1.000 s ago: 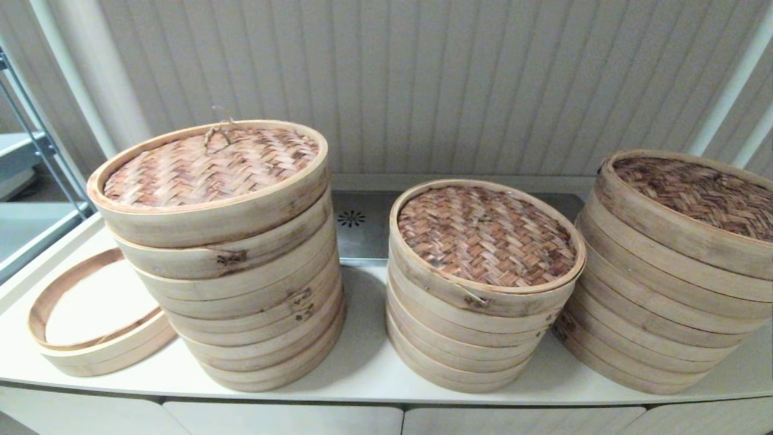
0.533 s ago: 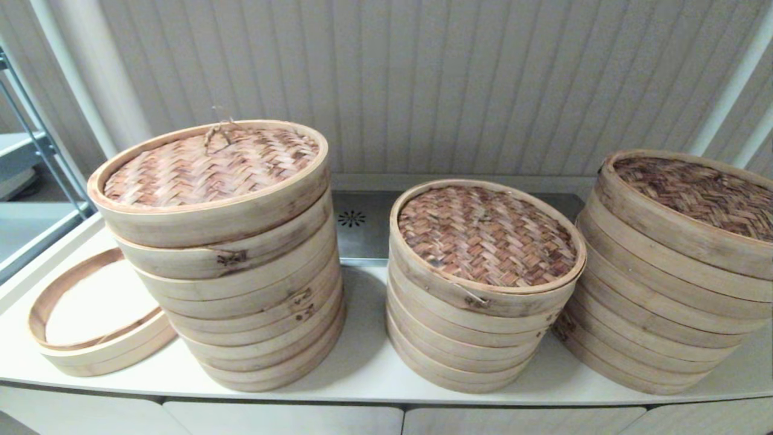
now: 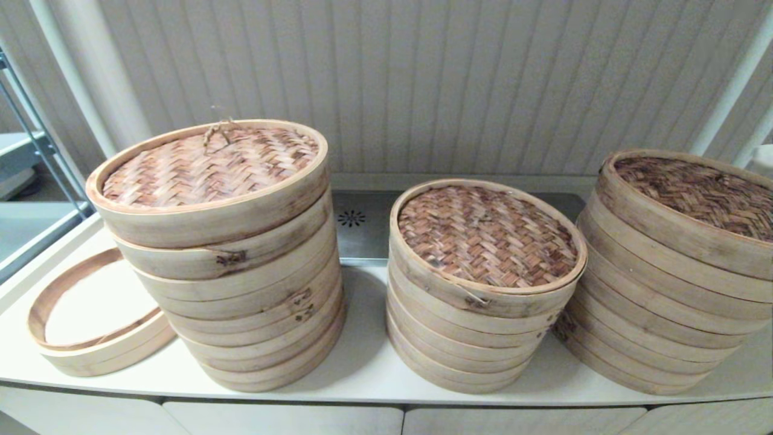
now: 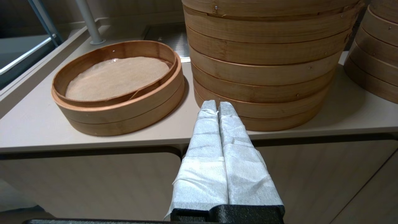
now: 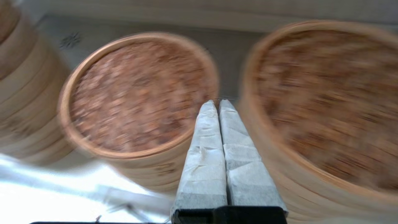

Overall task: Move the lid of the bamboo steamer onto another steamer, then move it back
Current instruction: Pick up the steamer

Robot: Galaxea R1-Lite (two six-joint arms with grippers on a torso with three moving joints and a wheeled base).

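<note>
**Bamboo stacks crowd the counter, and both pincers arrive closed**

Bamboo is everywhere, so picking the wrong piece is the first risk. At the lower left of the head view lies an open steamer tray (image 3: 96, 326) with no lid, the likely place for a lid to go. Beside it, left of centre, rises the tall stack (image 3: 241, 284), its woven lid (image 3: 205, 166) on top with a thin twig handle. The left gripper (image 4: 217, 107) hangs in front of the counter (image 3: 362, 368) edge, below that stack's base, its wrapped fingers pressed together and holding nothing. It would have to climb and spread wide first; coming up too close could knock the leaning tiers.

At centre sits the short stack (image 3: 483, 290), close to the right stack (image 3: 670, 272) at the frame's right edge. The right gripper (image 5: 216, 102) points toward the gap between them, fingers closed, empty. Dropping there could jam between the rims or drag either lid sideways.
</note>
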